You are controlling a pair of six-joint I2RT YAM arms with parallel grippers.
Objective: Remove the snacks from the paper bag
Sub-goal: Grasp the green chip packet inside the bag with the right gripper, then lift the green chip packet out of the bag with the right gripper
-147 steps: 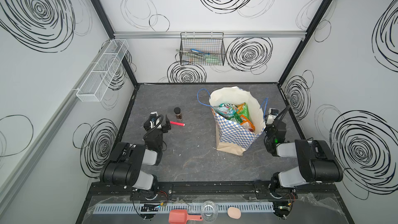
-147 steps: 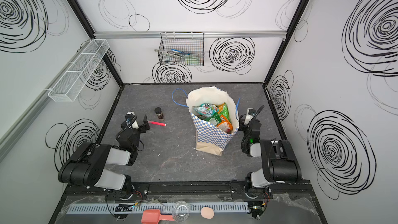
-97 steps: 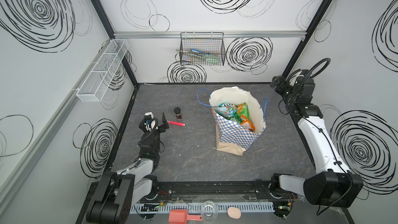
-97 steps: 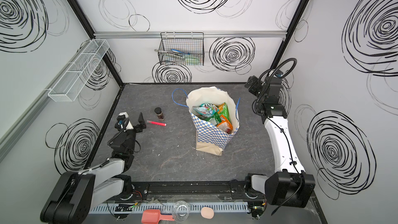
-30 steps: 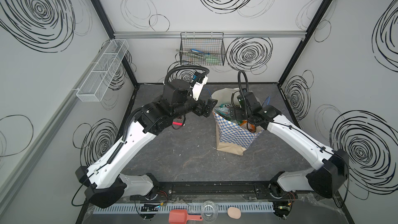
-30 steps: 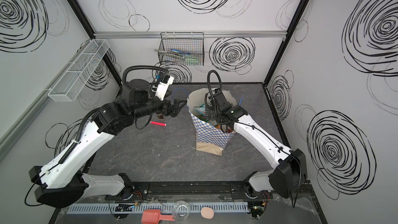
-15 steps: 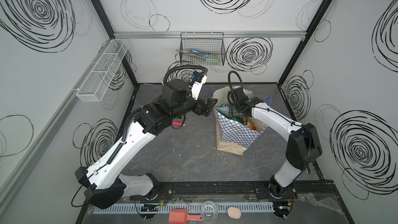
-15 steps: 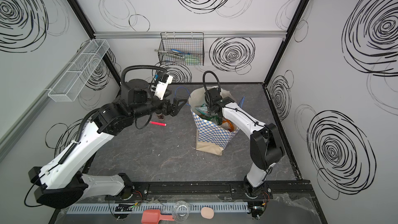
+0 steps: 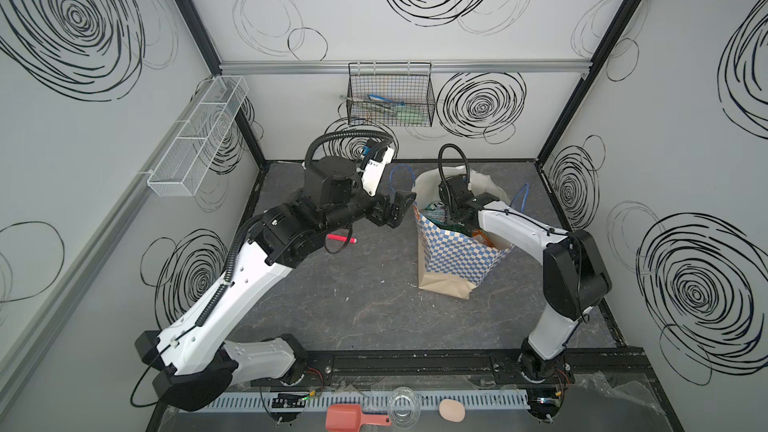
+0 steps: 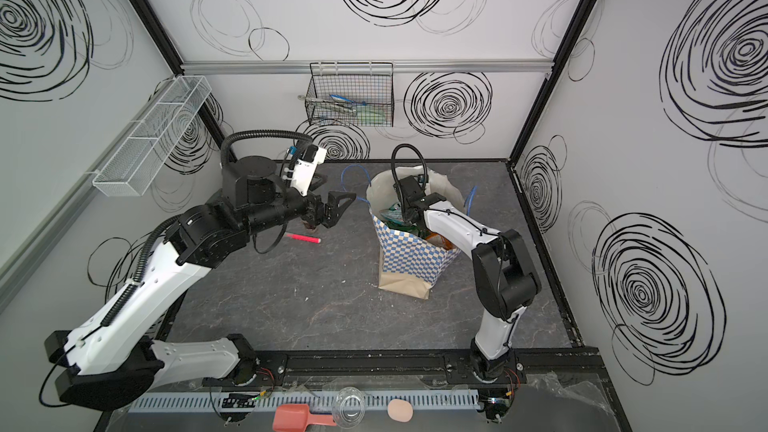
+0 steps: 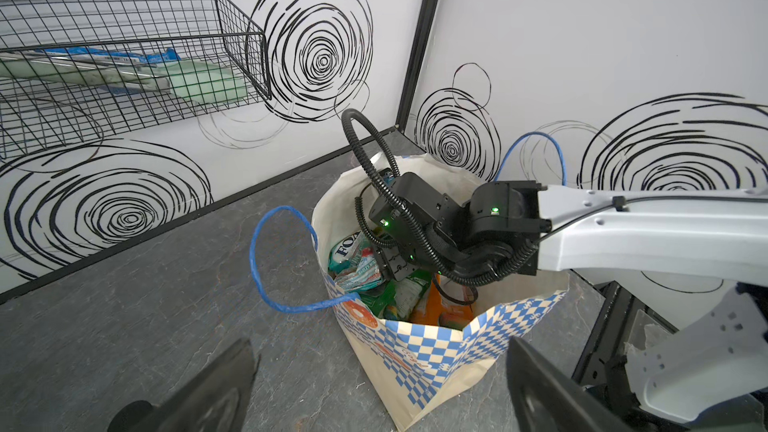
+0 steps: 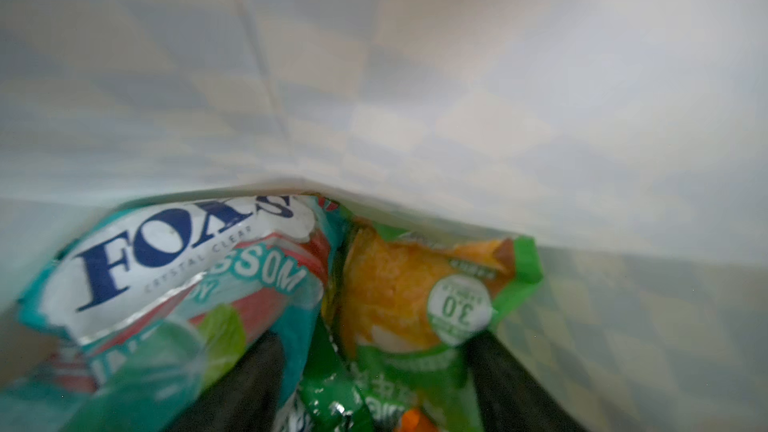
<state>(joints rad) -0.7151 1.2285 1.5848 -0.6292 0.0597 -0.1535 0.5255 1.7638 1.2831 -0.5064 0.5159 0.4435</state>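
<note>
- The tabletop [image 9: 365, 305] in front of the paper bag [image 9: 453, 259] carried no packets, so no part of the job looked done.
- The paper bag stood upright with its mouth open. It was thin paper and would likely slide or tip if a packet dragged on its wall.
- The snacks [image 11: 395, 295] all sat inside the bag, piled well below its rim. A teal packet [image 12: 187, 276] lay against the wall, with a green-and-orange packet [image 12: 415, 297] beside it.
- They looked light, crinkly and slick. A pinch on a flat sealed edge should hold better than one on the puffed middle.
- The right tool [image 12: 380, 396] was down inside the bag. Its fingers stood part-way apart with the green-and-orange packet between them, and no firm pinch showed.
- The left tool [image 9: 401, 207] hung wide open and empty, just beside the bag's rim.
- A pink marker [image 9: 341, 238] lay on the tabletop near the bag, on the left tool's side.
- Behind the bag, on the back wall, a wire basket [image 9: 390, 118] held a pale green flat thing and something blue.
</note>
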